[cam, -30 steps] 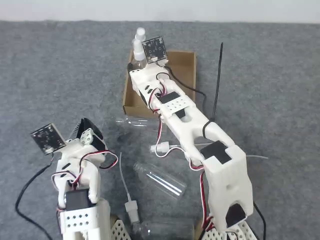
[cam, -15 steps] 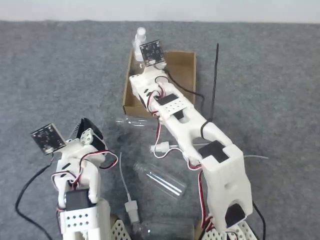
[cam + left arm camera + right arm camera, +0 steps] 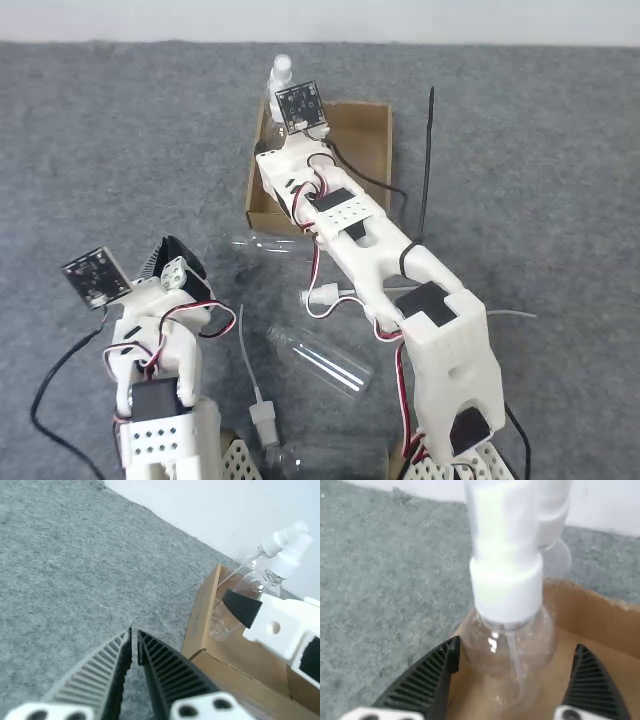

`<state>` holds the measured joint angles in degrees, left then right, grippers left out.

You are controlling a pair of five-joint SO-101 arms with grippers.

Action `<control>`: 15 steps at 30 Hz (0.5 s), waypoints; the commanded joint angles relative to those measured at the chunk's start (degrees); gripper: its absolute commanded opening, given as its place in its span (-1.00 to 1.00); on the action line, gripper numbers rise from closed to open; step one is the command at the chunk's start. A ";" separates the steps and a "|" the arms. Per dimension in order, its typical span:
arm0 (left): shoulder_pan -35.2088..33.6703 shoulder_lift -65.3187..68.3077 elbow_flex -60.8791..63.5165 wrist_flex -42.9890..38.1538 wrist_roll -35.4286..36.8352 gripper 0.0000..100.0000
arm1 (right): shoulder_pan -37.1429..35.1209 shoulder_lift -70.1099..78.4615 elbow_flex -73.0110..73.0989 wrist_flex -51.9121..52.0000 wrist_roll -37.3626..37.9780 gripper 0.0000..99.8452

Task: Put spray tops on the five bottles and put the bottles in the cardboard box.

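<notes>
At the far left corner of the box (image 3: 365,130): a bottle (image 3: 510,645) upright inside, spray top (image 3: 506,555) on. Around it the right gripper (image 3: 516,652), jaws wide, one on each side, not clamped. Just behind, a second capped bottle (image 3: 559,555). Well apart from the box, over bare carpet (image 3: 120,130), the left gripper (image 3: 134,632), jaws pinched to a slit, nothing between. Flat on the carpet by the arms, uncapped bottles (image 3: 320,358), one near the box, plus two loose tops (image 3: 262,410) with tubes.
</notes>
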<state>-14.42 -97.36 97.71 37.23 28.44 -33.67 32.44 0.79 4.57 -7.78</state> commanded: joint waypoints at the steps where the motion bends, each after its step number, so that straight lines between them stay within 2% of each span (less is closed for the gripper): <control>1: -0.26 -0.88 -0.84 -2.02 -0.53 -0.98 | -0.57 -4.26 -2.37 4.26 -0.35 -0.40; 15: -0.44 -0.88 -0.84 -2.11 -0.53 -0.98 | 0.31 -12.88 -0.70 18.33 0.00 -0.40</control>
<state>-14.42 -97.36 97.71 37.23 28.44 -33.76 27.43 0.79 20.13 -7.78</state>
